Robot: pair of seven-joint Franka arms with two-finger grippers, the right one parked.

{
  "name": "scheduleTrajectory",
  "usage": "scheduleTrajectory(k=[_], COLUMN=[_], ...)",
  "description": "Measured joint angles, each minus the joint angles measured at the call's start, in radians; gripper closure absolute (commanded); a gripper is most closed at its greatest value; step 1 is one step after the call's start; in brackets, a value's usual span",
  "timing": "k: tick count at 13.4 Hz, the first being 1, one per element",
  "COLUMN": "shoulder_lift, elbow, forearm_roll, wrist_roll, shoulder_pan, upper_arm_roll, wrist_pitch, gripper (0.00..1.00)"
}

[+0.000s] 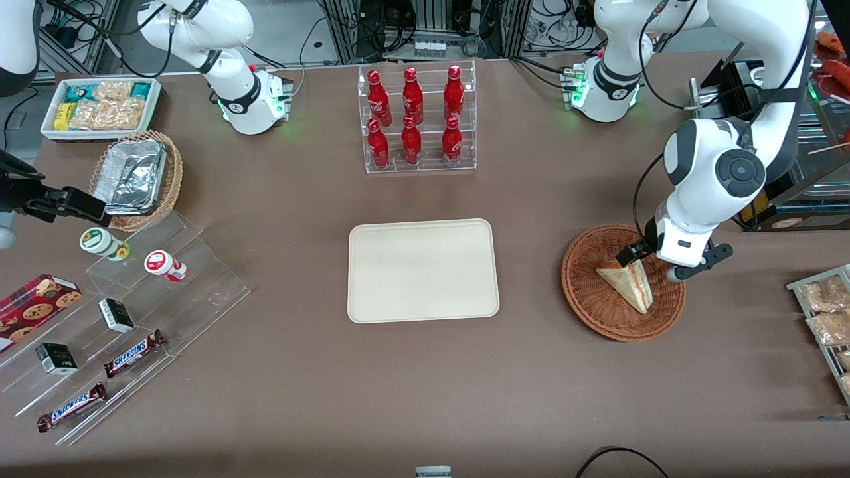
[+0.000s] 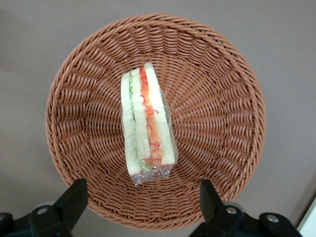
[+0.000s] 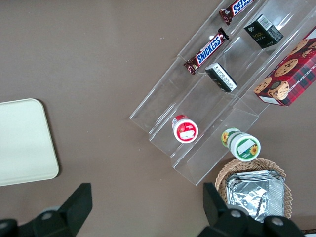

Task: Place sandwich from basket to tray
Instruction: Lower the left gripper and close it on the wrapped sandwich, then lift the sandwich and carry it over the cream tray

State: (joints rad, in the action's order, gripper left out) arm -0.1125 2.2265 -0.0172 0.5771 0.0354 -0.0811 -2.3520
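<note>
The sandwich, a wrapped pale wedge with red and green filling, lies in the round reddish-brown basket. My left gripper hangs open well above the basket, its two black fingers spread wide with nothing between them. The sandwich's nearest end lies well below the fingertips. The cream tray lies flat at the table's middle, beside the basket toward the parked arm's end, with nothing on it.
A clear rack of red bottles stands farther from the front camera than the tray. A wire shelf of packaged snacks sits at the working arm's end. A clear stepped stand with snacks and a foil-tray basket lie toward the parked arm's end.
</note>
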Motion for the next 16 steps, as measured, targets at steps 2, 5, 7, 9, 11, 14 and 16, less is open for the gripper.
scheduleTrajectory(k=[2, 5, 7, 9, 11, 14, 16], shoulder_lift=[-0.015, -0.054, -0.084, -0.116, -0.139, -0.146, -0.146], elbow=[0.015, 0.020, 0.020, 0.020, 0.020, 0.019, 0.015], forearm_roll=[0.000, 0.000, 0.000, 0.000, 0.000, 0.000, 0.000], wrist_roll=[0.001, 0.003, 0.004, 0.005, 0.006, 0.006, 0.006], shoulder_pan=[-0.002, -0.002, -0.002, -0.002, -0.002, -0.002, -0.002], upper_arm_roll=[0.001, 0.003, 0.004, 0.004, 0.005, 0.006, 0.010], wrist_pitch=[-0.040, -0.089, -0.122, -0.146, -0.162, -0.168, -0.168], gripper=[0.00, 0.00, 0.00, 0.11, 0.59, 1.00, 1.00])
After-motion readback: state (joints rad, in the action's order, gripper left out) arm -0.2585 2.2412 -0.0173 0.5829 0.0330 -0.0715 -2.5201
